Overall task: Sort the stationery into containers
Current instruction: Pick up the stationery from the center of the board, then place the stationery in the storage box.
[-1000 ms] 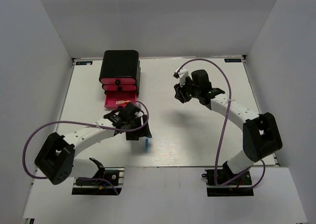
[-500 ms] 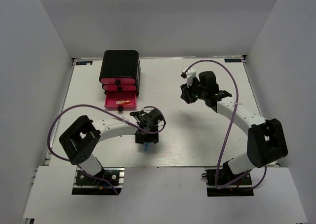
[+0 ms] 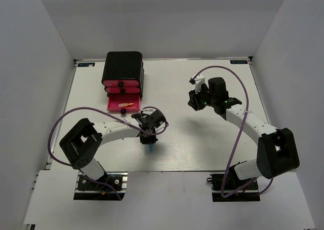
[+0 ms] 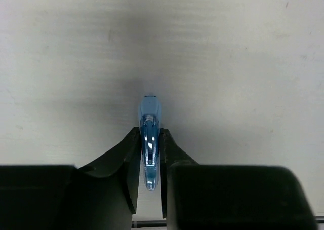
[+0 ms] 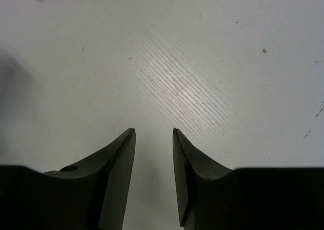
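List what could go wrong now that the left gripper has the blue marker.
1. The left gripper pinches the marker with its fingertips only, and part of it sticks out ahead. It may pivot or slip on the lift.
2. Only the bottom drawer is open, and an orange item already lies in it. The marker could catch the rim or bounce out.

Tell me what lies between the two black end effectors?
Only bare white table, seen in the top view; the left end effector grips a clear blue marker, the right end effector nothing.
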Action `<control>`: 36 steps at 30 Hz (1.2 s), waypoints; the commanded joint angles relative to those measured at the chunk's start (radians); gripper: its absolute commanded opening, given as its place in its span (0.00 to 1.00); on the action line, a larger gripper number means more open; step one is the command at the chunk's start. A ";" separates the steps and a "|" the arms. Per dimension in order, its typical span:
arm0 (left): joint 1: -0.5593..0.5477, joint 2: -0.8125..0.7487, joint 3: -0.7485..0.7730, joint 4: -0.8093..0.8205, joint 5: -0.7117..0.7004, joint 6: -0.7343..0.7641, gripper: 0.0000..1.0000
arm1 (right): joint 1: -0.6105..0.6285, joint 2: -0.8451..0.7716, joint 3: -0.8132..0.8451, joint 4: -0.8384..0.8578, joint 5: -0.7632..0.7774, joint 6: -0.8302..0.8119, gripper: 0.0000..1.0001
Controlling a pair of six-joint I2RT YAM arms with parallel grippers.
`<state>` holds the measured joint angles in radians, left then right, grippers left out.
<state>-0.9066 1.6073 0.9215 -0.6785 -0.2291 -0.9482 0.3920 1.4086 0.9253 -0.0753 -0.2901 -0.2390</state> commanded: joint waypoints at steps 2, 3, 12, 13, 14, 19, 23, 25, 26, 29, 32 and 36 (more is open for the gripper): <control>0.072 -0.092 -0.009 0.054 -0.036 0.005 0.04 | -0.007 -0.051 -0.020 0.043 -0.030 -0.006 0.41; 0.089 -0.102 0.006 0.054 -0.036 0.005 0.03 | -0.010 -0.053 -0.023 0.046 -0.032 -0.008 0.41; 0.328 -0.170 0.083 0.115 -0.055 -0.161 0.00 | -0.010 -0.065 -0.049 0.065 -0.027 -0.013 0.41; 0.345 -0.158 0.106 0.115 -0.055 -0.184 0.00 | -0.010 -0.069 -0.049 0.063 -0.026 -0.017 0.41; 0.377 -0.146 0.117 0.102 -0.055 -0.205 0.00 | -0.012 -0.068 -0.051 0.065 -0.026 -0.019 0.41; 0.463 -0.122 0.137 0.126 -0.055 -0.322 0.00 | -0.013 -0.086 -0.069 0.106 -0.014 -0.033 0.41; 0.521 -0.101 0.168 0.135 -0.079 -0.382 0.00 | -0.019 -0.091 -0.080 0.118 -0.012 -0.033 0.40; 0.549 -0.101 0.168 0.145 -0.088 -0.405 0.00 | -0.022 -0.091 -0.088 0.124 -0.012 -0.033 0.40; 0.549 -0.101 0.156 0.158 -0.101 -0.431 0.00 | -0.025 -0.089 -0.088 0.129 -0.014 -0.034 0.40; 0.590 -0.101 0.108 0.245 -0.115 -0.484 0.00 | -0.027 -0.089 -0.094 0.134 -0.017 -0.039 0.40; 0.615 -0.072 0.108 0.261 -0.105 -0.526 0.00 | -0.030 -0.089 -0.095 0.140 -0.015 -0.040 0.40; 0.626 -0.014 0.131 0.273 -0.096 -0.535 0.03 | -0.035 -0.089 -0.095 0.141 -0.017 -0.037 0.40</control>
<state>-0.2878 1.5650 1.0386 -0.4358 -0.3103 -1.4357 0.3656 1.3468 0.8337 0.0250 -0.3016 -0.2699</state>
